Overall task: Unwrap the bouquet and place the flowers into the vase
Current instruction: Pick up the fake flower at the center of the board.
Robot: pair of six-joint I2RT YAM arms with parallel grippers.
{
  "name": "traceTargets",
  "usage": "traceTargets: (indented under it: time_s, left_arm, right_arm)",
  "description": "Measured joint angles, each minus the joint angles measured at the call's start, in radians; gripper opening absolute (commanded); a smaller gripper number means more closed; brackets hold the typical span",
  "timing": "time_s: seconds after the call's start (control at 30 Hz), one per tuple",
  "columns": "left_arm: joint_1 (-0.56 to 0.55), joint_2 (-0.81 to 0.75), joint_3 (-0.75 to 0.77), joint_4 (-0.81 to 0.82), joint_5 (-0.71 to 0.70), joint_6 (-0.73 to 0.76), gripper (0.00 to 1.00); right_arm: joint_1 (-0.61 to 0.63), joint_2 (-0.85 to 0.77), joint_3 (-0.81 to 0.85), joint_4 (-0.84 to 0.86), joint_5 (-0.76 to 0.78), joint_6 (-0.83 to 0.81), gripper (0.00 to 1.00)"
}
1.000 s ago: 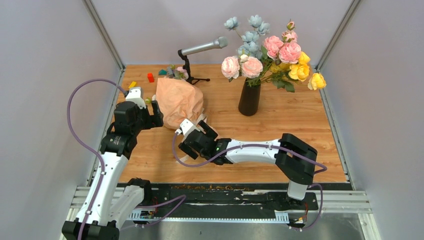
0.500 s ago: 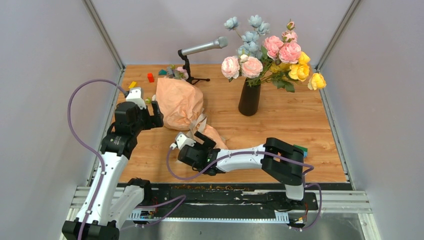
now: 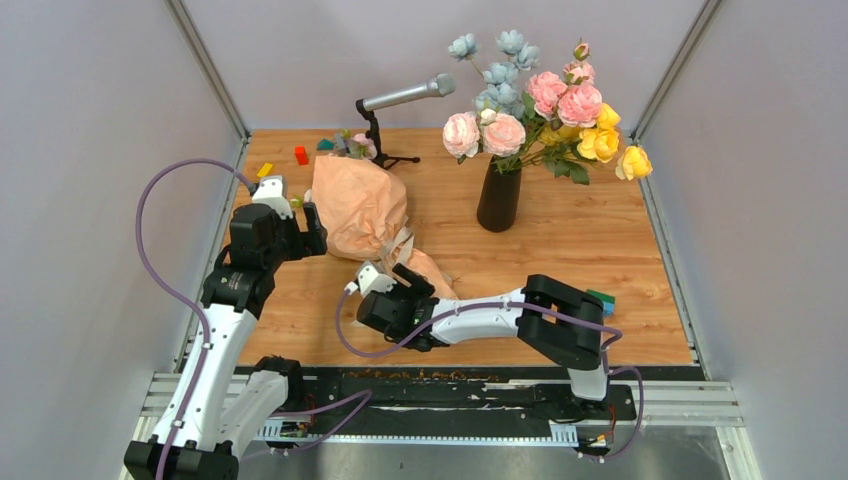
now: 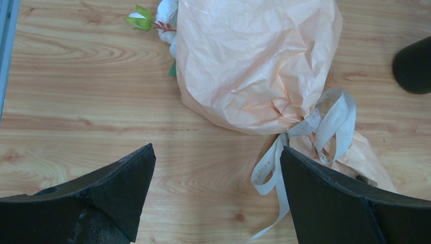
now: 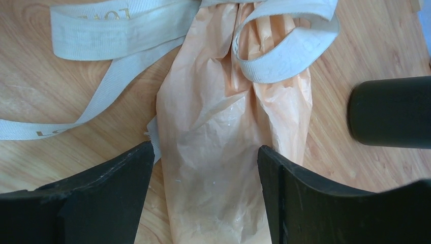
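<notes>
Lying on its side on the wooden surface (image 3: pixel 600 230), the bouquet (image 3: pixel 358 205) sits to the left of the vase (image 3: pixel 498 197), well apart from it. Its crinkled peach paper is closed around the stems. The wide end points to the back, farther off than the vase, and the gathered narrow end points to the near edge. A few of the flowers (image 4: pixel 165 10), a white bloom and a green bud, peek out of the wide end. The cream ribbon (image 4: pixel 325 122) is knotted around the neck of the paper, with its loops and loose tails spread on the wood.

The right fingers (image 5: pixel 101 193), nearer than the vase and to its left, stand apart on either side of the paper tail below the ribbon. They are not clamped on it, and whether either finger touches the paper I cannot tell.

The left fingers (image 4: pixel 101 188), farther left of the vase than the bouquet, are spread wide and hold nothing.

The vase stands upright and carries an arrangement (image 3: pixel 540 100) of pink, pale blue and yellow blooms. A microphone (image 3: pixel 405 95) on a small stand is behind the vase and to its left.
</notes>
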Motion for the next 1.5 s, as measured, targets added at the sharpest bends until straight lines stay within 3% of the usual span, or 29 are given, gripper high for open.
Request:
traceTargets:
  time_s: [0.13,0.2,0.33,0.67,0.73,0.77,0.8,0.83,0.87,0.97,1.13,1.3,1.5]
  left_arm:
    - [0.000,0.000,-0.002,0.000,0.002,0.000,1.00]
    - [0.000,0.000,-0.002,0.000,0.004,0.000,1.00]
    - [0.001,-0.002,-0.007,0.003,0.005,0.000,1.00]
    - [0.001,-0.004,-0.016,0.003,0.008,0.001,1.00]
    - [0.002,-0.004,-0.016,0.004,0.013,0.001,1.00]
    - [0.002,-0.004,-0.016,0.003,0.016,0.001,1.00]
    - [0.002,-0.004,-0.016,0.003,0.019,0.001,1.00]
    - [0.002,-0.004,-0.016,0.003,0.023,0.001,1.00]
    - [0.002,-0.004,-0.016,0.003,0.023,0.001,1.00]
    - [0.002,-0.003,-0.016,0.003,0.024,0.001,1.00]
    - [0.002,-0.002,-0.016,0.003,0.024,0.001,1.00]
    - [0.002,0.016,-0.016,0.004,0.042,0.000,1.00]
    - [0.004,0.049,-0.016,0.003,0.053,0.000,1.00]
  right_arm:
    - [-0.013,0.000,-0.027,0.012,-0.010,0.015,0.50]
    - [-0.027,-0.002,-0.048,0.018,-0.025,0.018,0.27]
    - [-0.059,-0.038,-0.105,0.031,-0.071,0.013,0.01]
    - [-0.078,-0.233,-0.224,-0.009,-0.206,0.055,0.00]
    - [-0.077,-0.282,-0.256,-0.031,-0.241,0.077,0.03]
    - [-0.077,-0.307,-0.272,-0.043,-0.258,0.089,0.09]
    - [-0.077,-0.332,-0.283,-0.058,-0.274,0.099,0.21]
    - [-0.076,-0.351,-0.287,-0.076,-0.286,0.110,0.45]
    - [-0.076,-0.369,-0.288,-0.094,-0.297,0.120,0.58]
    - [-0.074,-0.404,-0.276,-0.138,-0.317,0.140,0.76]
    - [-0.074,-0.419,-0.186,-0.222,-0.336,0.128,0.89]
    - [-0.084,-0.387,-0.034,-0.264,-0.338,0.080,0.90]
    - [-0.144,-0.210,0.170,-0.301,-0.372,0.011,0.88]
